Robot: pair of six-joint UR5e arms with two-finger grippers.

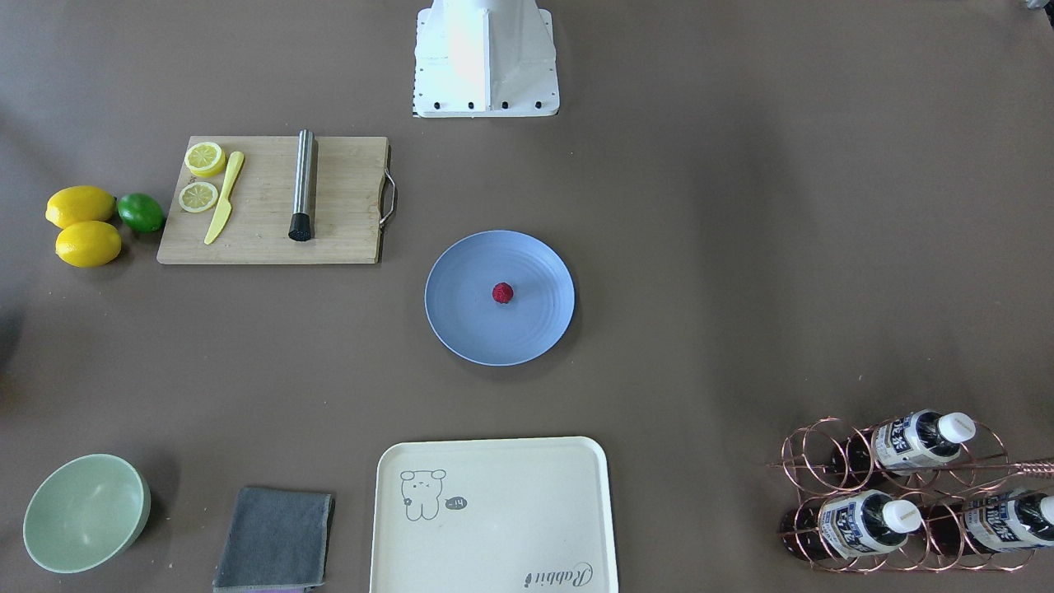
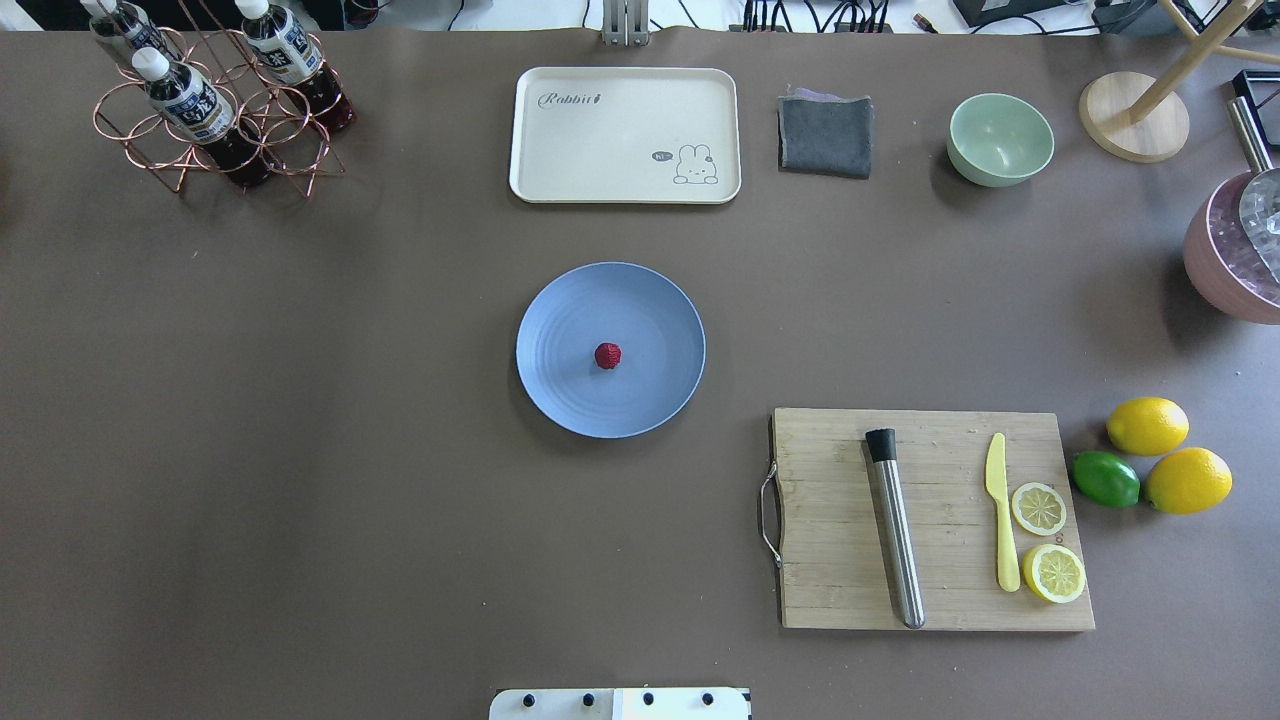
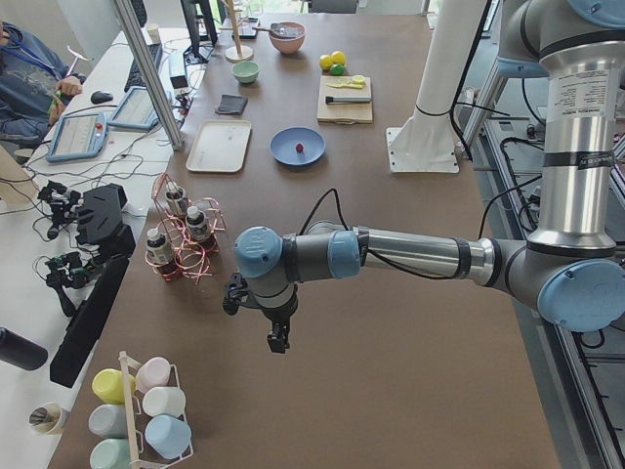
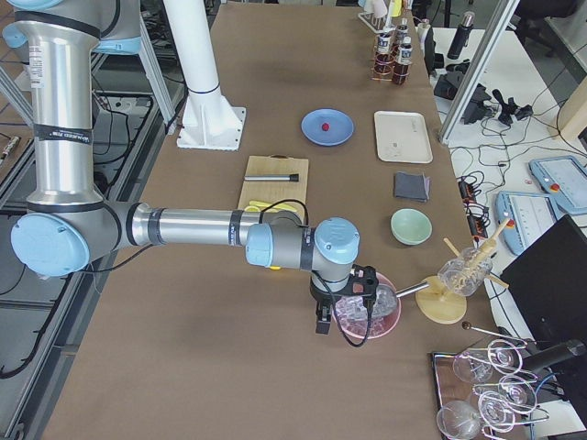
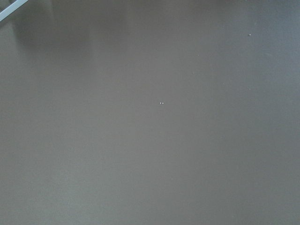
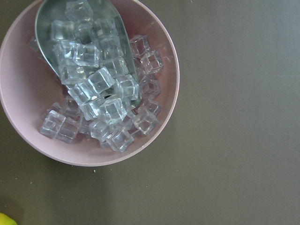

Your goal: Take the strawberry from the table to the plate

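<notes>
I see the strawberry [image 1: 503, 293] lying close to the middle of the plate [image 1: 461, 329]. It touches nothing else, and it is too small for me to make out its surface beyond dark red and bumpy. The plate sits flat on the table [image 1: 700, 247], in front of the robot's base.

Neither arm shows in the overhead or front-facing views, so I have only the side cameras for them. The left gripper [image 3: 278, 342] hangs pointing down above bare table, well apart from the plate, out past the bottle rack [image 3: 181, 239] toward the robot's left end. I cannot tell how its jaws stand. Its wrist camera gives me only plain brown surface and a pale streak in the top corner that I cannot identify.

The right gripper [image 4: 325, 323] is well apart from the plate on the opposite end, hanging above bare table beside the pink bowl [image 6: 18, 93]. A cable loop crosses in front of it, and again I cannot tell whether it is parted or closed. Its wrist camera shows no fingers, only the bowl filled with ice cubes [image 6: 101, 79] and a metal scoop [image 6: 51, 18] cut off at the top edge.

The cutting board [image 2: 830, 520] lies beside the plate toward the robot's right; the cream tray [image 2: 600, 140] lies beyond the plate, away from the robot.
</notes>
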